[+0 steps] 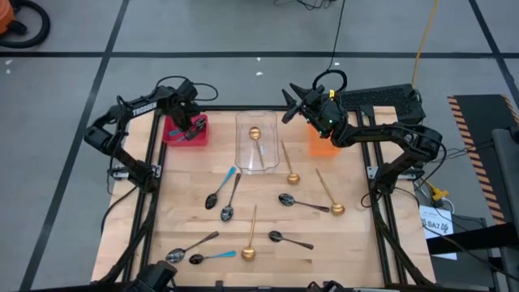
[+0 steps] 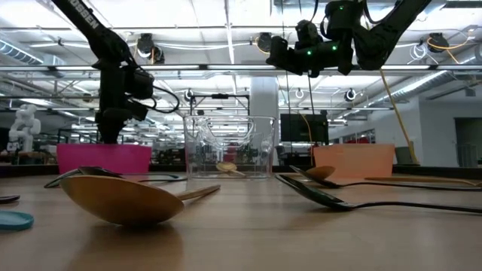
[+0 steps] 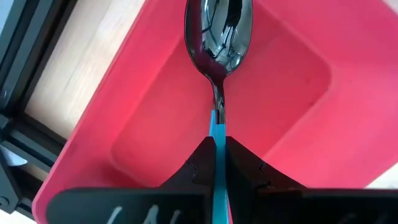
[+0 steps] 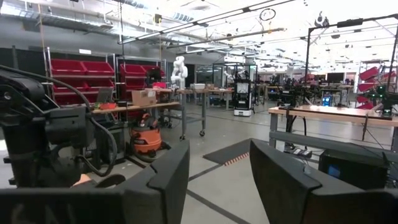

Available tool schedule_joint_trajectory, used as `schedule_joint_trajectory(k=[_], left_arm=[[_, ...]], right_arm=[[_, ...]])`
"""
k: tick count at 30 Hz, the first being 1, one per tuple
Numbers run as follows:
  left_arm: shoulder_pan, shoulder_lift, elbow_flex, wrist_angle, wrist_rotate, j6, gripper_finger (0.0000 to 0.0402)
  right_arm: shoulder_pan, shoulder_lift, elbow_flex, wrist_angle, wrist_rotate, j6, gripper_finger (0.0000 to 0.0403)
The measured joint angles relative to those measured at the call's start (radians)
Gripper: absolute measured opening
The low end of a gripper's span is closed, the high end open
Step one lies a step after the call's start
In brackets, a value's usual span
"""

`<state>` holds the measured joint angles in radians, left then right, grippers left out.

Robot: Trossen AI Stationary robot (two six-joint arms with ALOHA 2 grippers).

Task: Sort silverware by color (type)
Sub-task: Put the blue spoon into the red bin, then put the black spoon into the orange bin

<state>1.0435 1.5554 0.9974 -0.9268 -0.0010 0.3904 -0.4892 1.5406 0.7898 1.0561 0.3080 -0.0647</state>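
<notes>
A spoon with a dark bowl [image 3: 219, 31] and a light blue handle is in my left gripper [image 3: 217, 146], which is shut on it over the red bin [image 1: 197, 136] at the far left; the same gripper [image 2: 111, 134] reaches down to the bin in the low view. My right gripper [image 1: 289, 105] stands open and raised near the orange bin [image 1: 322, 146], holding nothing. A clear container [image 1: 258, 144] between the bins holds one gold spoon [image 1: 255, 133]. Several gold, dark and blue-handled spoons lie flat on the wooden table [image 1: 349, 243]. My left gripper pinches the blue handle [image 3: 217, 129] between its two fingers, close to where it joins the dark neck. The fingers point down from above and stand across the spoon. The spoon is held about level in the red bin; whether the bowl touches the bin's floor I cannot tell.
Loose on the table lie gold spoons [image 1: 290, 167] [image 1: 329, 196] [image 1: 250, 237], dark spoons [image 1: 230, 200] [image 1: 298, 203] [image 1: 287, 239] [image 1: 189, 246] and blue-handled spoons [image 1: 220, 188] [image 1: 212, 256]. A black frame [image 1: 151, 195] borders the table's left and right sides.
</notes>
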Motion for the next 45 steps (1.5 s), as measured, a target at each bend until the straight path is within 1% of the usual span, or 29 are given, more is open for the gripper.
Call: schedule_joint_trajectory(k=[4,9,11,16,23,26,28,31,33,36,41,43,45], left_arm=[[0.000,0.000,0.000,0.002,0.000,-0.005,0.0019],[0.000,0.000,0.000,0.014,0.000,-0.019,0.0054],[0.000,0.000,0.000,0.014,0.000,-0.019,0.0061],[0.000,0.000,0.000,0.013,-0.001,-0.020,0.0066],[-0.010,-0.001,0.000,0.012,-0.003,-0.073,0.0068],[-0.035,-0.009,0.000,0.021,-0.001,-0.099,0.0069],[-0.060,-0.020,0.000,0.059,0.000,-0.117,0.0069],[-0.104,-0.045,0.000,0.136,0.000,-0.133,0.0069],[-0.139,-0.067,0.000,0.193,0.000,-0.140,0.0069],[-0.191,-0.103,0.000,0.279,0.001,-0.143,0.0069],[-0.287,-0.150,0.001,0.442,0.002,-0.136,0.0069],[-0.324,-0.161,0.001,0.527,0.003,-0.123,0.0069],[-0.360,-0.165,0.001,0.604,0.004,-0.109,0.0069]], right_arm=[[0.000,0.000,0.000,0.000,0.000,0.000,0.0164],[0.000,0.000,0.000,0.000,0.000,0.000,0.0164],[0.000,0.000,0.000,0.000,0.000,0.000,0.0164],[0.000,0.000,0.000,0.001,0.000,0.000,0.0164],[0.000,0.000,0.000,0.000,-0.002,0.000,0.0164],[0.003,0.000,0.000,-0.016,-0.055,0.003,0.0164],[0.010,-0.003,-0.001,-0.025,-0.081,0.029,0.0164],[0.020,-0.032,-0.001,-0.089,-0.085,0.053,0.0164],[0.023,-0.070,-0.001,-0.177,-0.082,0.063,0.0164],[0.028,-0.134,0.000,-0.303,-0.086,0.127,0.0164],[0.038,-0.235,0.000,-0.522,-0.234,0.250,0.0164],[0.055,-0.267,0.002,-0.600,-0.266,0.285,0.0164],[0.081,-0.285,0.033,-0.695,-0.282,0.299,0.0164]])
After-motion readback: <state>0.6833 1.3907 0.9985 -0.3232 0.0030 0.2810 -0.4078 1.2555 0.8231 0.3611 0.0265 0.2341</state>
